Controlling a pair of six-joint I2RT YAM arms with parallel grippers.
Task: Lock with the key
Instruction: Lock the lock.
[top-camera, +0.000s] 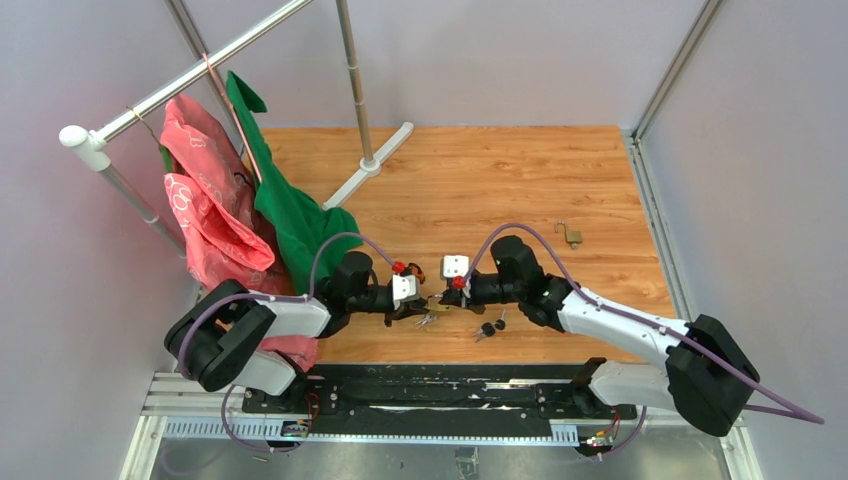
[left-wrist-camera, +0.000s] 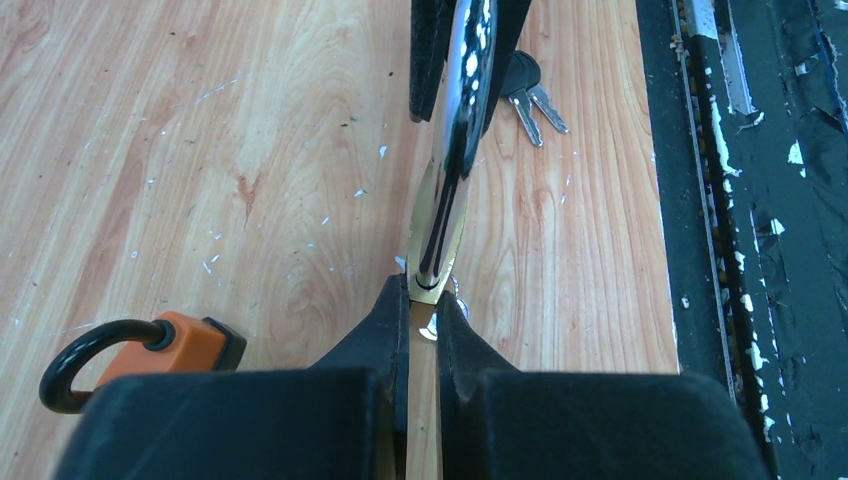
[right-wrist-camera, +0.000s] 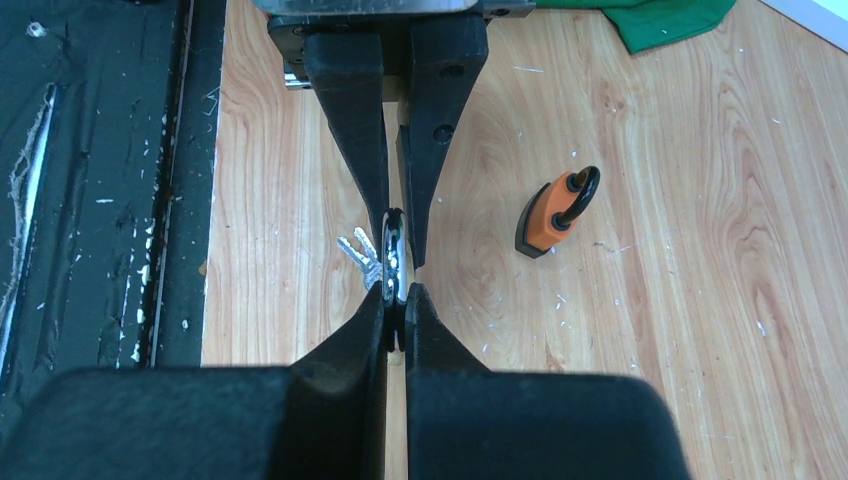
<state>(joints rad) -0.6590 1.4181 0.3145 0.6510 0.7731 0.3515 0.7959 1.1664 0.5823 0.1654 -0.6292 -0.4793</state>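
**Left gripper** (left-wrist-camera: 422, 300): jaws clenched on the body of the brass padlock (left-wrist-camera: 414, 245), which is held just above the table (top-camera: 520, 180) near the middle of its near edge.

**Right gripper** (right-wrist-camera: 397, 305): jaws clenched on the padlock's chrome shackle (right-wrist-camera: 392, 255), its fingers pointing tip to tip at the left fingers.

**Silver keys** (right-wrist-camera: 358, 250): just beside the padlock; whether one is seated in it cannot be told.

**Black-headed keys** (top-camera: 490, 326): lying on the table near the near edge, below the right wrist.

**Orange padlock** (right-wrist-camera: 555, 215): lying on the wood to the far side of the left gripper.

**Arms:** both forearms reach inward from the near corners, held low and roughly level, and meet head-on.
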